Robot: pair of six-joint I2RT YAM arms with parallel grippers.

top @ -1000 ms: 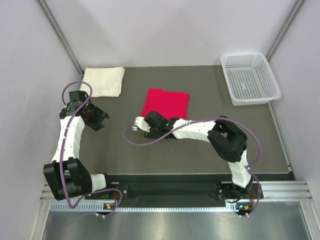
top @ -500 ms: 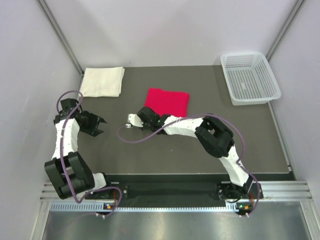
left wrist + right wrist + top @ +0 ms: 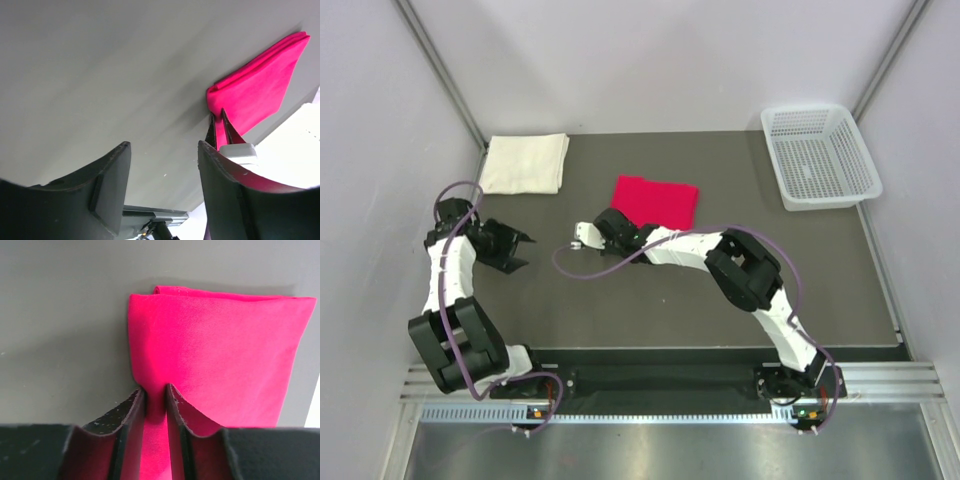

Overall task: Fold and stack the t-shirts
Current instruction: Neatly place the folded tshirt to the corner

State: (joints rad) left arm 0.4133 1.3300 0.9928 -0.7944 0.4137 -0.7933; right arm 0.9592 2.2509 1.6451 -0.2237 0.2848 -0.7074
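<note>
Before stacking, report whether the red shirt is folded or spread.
Folded: red shirt is a compact rectangle with layered edges, corner pinched by right tool.

No writing, label, brand, number or sign is legible in any view.

A dark grey table [image 3: 865, 285] fills the booth. Pale lilac walls [image 3: 650, 60] rise behind it and at both its sides. A ribbed metal rail [image 3: 890, 378] borders its near edge. Light falls evenly.
</note>
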